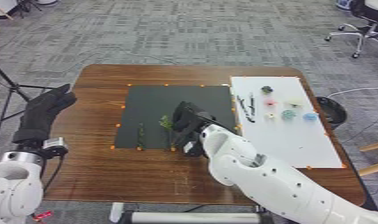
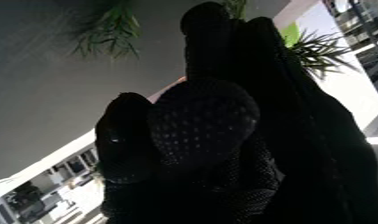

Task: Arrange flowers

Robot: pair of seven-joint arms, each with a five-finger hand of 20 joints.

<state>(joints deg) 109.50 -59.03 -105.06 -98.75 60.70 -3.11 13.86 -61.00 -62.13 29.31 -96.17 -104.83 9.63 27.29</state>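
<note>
I have my black-gloved right hand [image 1: 192,122] low over the black rectangular mat [image 1: 159,97], beside a leafy green sprig [image 1: 166,122]; I can't tell whether it grips anything. A thinner green stem [image 1: 141,136] lies to the left. Small pink [image 1: 270,102] and blue flowers [image 1: 311,116] sit on the white sheet [image 1: 296,145]. My black-gloved left hand [image 1: 45,111] waits by the table's left edge, fingers loosely extended.

Head view high, wrist view close

Narrow gap between leafy stems [image 1: 166,122]
</note>
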